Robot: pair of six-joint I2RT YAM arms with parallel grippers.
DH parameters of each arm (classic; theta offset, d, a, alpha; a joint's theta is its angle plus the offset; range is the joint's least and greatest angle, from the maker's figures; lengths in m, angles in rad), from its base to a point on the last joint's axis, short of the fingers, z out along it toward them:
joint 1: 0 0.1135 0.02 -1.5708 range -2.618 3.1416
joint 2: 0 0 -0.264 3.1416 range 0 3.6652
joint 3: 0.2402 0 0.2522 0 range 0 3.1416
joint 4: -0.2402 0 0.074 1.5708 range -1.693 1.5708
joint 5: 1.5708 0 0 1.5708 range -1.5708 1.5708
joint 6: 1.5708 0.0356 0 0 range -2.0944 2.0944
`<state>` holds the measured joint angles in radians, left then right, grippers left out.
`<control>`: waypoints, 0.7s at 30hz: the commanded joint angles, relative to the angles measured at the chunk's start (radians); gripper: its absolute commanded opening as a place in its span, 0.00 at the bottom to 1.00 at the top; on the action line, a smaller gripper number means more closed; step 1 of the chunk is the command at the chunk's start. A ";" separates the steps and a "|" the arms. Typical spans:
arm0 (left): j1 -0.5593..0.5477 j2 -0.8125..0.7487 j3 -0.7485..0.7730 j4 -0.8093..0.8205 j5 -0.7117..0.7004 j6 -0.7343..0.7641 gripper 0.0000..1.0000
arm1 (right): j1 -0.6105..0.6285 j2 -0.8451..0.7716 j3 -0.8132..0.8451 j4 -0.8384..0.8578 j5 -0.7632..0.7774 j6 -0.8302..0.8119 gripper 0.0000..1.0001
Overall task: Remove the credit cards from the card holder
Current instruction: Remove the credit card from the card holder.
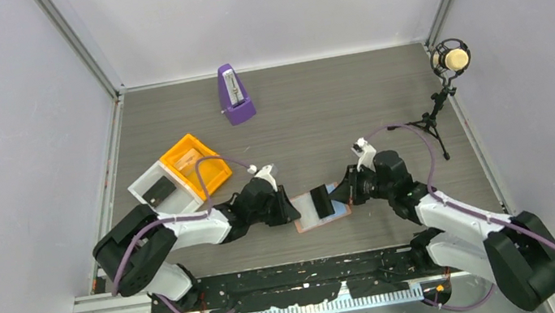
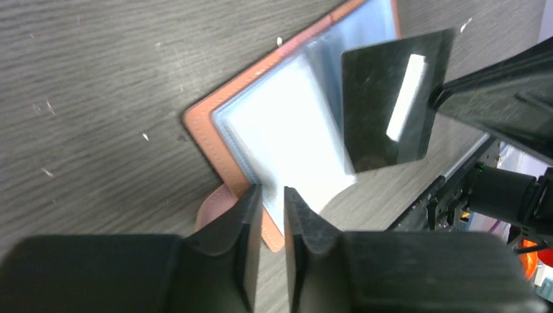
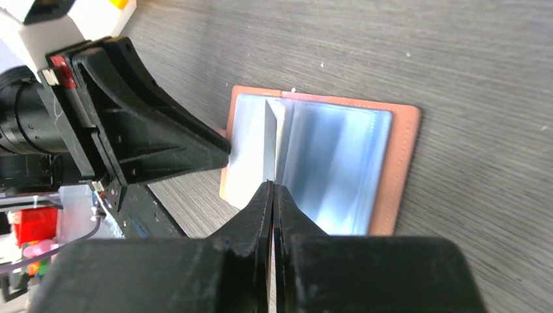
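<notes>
Card (image 2: 385,111): clenched in right gripper (image 3: 274,195), raised over holder (image 3: 398,169).
Holder: open on surface (image 1: 318,118), 6 o'clock.
Left gripper (image 2: 274,202): slightly parted at holder's 9 o'clock edge.
Risk: unpinned holder may drag along with card.

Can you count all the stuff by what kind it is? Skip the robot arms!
Dark cards: 2, one in the white tray, one pinched by the right end effector
Trays: 2, white and orange
Card holder: 1
Metronome: 1
Microphone: 1
Total: 7
</notes>
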<state>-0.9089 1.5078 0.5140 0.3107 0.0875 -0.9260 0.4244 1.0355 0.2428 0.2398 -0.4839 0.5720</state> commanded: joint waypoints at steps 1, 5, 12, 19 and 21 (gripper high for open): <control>-0.009 -0.080 0.032 -0.094 0.035 0.057 0.26 | -0.004 -0.088 0.089 -0.210 0.085 -0.086 0.05; -0.022 -0.126 0.075 -0.133 0.031 0.130 0.34 | -0.004 -0.124 0.096 -0.259 0.079 -0.054 0.05; -0.041 -0.156 0.109 -0.115 0.023 0.161 0.45 | -0.004 -0.193 0.082 -0.248 0.067 0.020 0.05; -0.036 -0.237 0.251 -0.403 -0.035 0.022 0.55 | 0.014 -0.310 0.092 -0.151 0.072 -0.184 0.05; -0.035 -0.296 0.261 -0.434 -0.053 -0.034 0.58 | 0.026 -0.346 0.104 -0.130 0.114 -0.255 0.05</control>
<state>-0.9451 1.3334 0.7036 0.0013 0.0811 -0.8589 0.4316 0.7521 0.3069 0.0101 -0.4263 0.4797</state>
